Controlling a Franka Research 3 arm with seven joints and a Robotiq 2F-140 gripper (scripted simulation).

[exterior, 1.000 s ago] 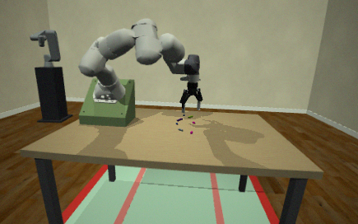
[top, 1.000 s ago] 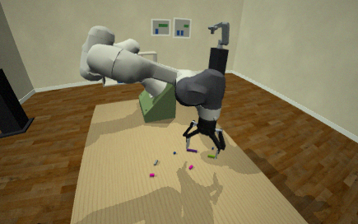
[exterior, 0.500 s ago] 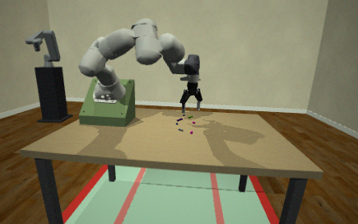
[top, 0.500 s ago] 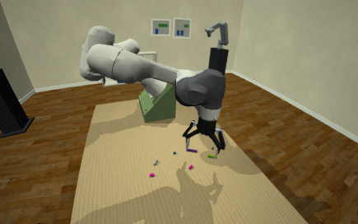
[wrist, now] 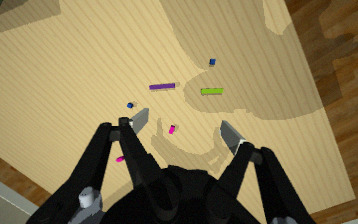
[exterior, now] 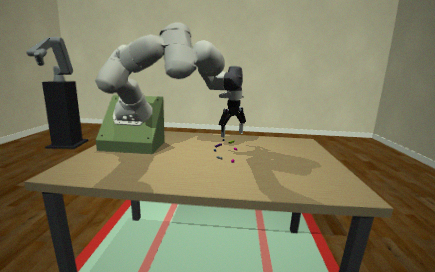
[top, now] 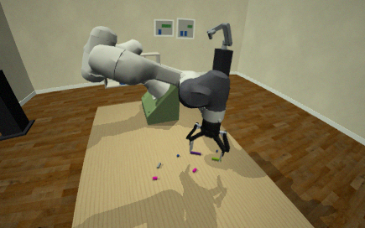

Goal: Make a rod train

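Observation:
The purple rod [top: 195,153] lies flat on the table, with the lime rod [top: 216,158] just to its right. In the wrist view the purple rod [wrist: 162,86] and the lime rod [wrist: 212,91] lie almost in line, a small gap apart. One blue rod [wrist: 129,105] lies near the purple rod, another blue rod [wrist: 212,62] beyond the lime one. Two magenta rods [wrist: 171,129] [wrist: 120,159] lie closer in. A grey rod [top: 159,165] lies to the left. My gripper [top: 206,152] is open and empty, hovering above the purple and lime rods; it also shows in the wrist view [wrist: 184,126].
The green robot base [top: 161,106] stands at the back of the table. The table's right edge [wrist: 325,125] is close to the lime rod. A black pedestal [top: 1,106] stands on the floor at the left.

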